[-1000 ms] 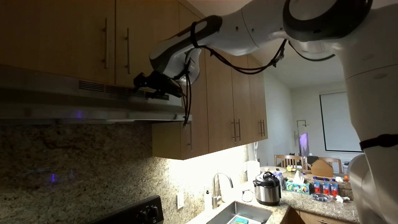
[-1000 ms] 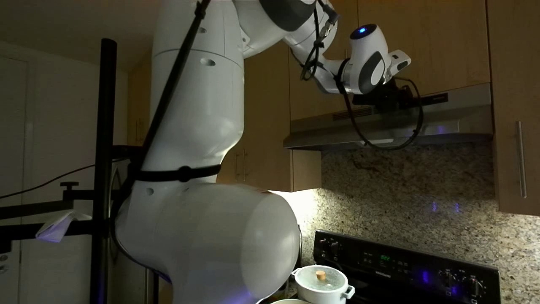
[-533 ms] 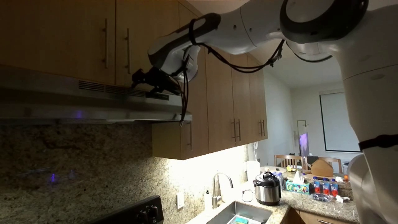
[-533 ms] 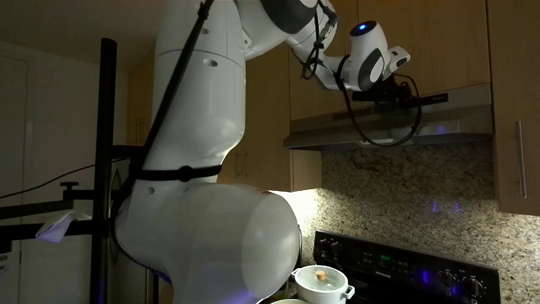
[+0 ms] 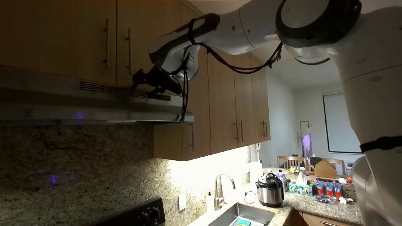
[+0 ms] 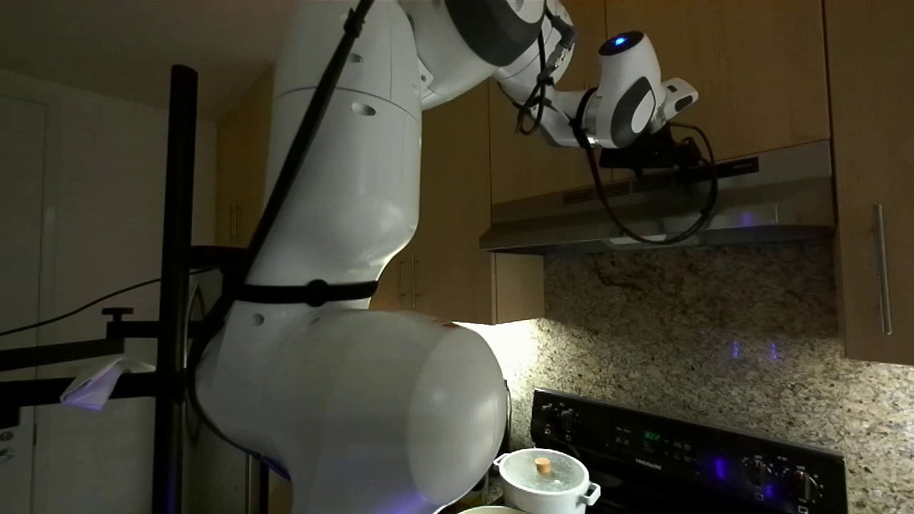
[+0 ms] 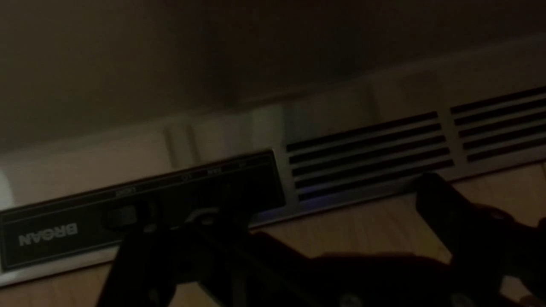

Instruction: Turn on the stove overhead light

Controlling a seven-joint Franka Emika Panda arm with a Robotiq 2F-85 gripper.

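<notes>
The stove overhead light is the steel range hood (image 5: 94, 106), which also shows in an exterior view (image 6: 792, 189). Its dark control strip (image 7: 47, 238) carries a light switch (image 7: 121, 216) in the wrist view, with upside-down lettering. A pale lamp panel (image 6: 635, 240) under the hood shows no bright glow. My gripper (image 5: 143, 90) is open and empty in front of the hood's upper face. In the wrist view the gripper (image 7: 335, 192) spans the vent slots; one dark finger covers part of the control strip, the other finger (image 7: 439, 200) overlaps the hood's top edge. Contact cannot be told. The stove (image 6: 678, 442) stands below.
Wooden cabinets (image 5: 150, 31) with bar handles sit directly above the hood. A loose cable loop (image 6: 707, 207) hangs from the wrist before the hood. A white lidded pot (image 6: 544, 482) stands by the stove. A sink (image 5: 251, 213) and steel cooker (image 5: 270, 191) lie beyond.
The wrist and gripper have risen slightly against the hood. The upper arm and elbow have shifted toward the hood side. The jaws look equally open throughout.
</notes>
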